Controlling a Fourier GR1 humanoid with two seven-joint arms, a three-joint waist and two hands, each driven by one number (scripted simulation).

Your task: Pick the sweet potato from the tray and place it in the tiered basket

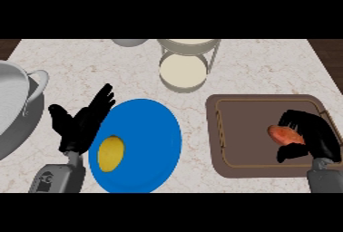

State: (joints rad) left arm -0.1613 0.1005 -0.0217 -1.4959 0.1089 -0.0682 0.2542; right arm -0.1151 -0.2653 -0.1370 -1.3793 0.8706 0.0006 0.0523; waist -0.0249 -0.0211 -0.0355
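Observation:
An orange-red sweet potato (282,134) lies on the brown tray (244,131) at the right. My right hand (309,136) is over it from the right, fingers and thumb curled round it, hiding part of it. The tiered basket (187,61) with its cream shelves stands at the back centre of the counter. At the left my left hand (80,120) rests open, fingers pointing up, beside the blue plate.
A blue plate (147,131) with a yellow lemon-like fruit (110,153) on it lies left of centre. A large metal pot (13,104) stands at the far left edge. A grey bowl (129,42) shows at the back.

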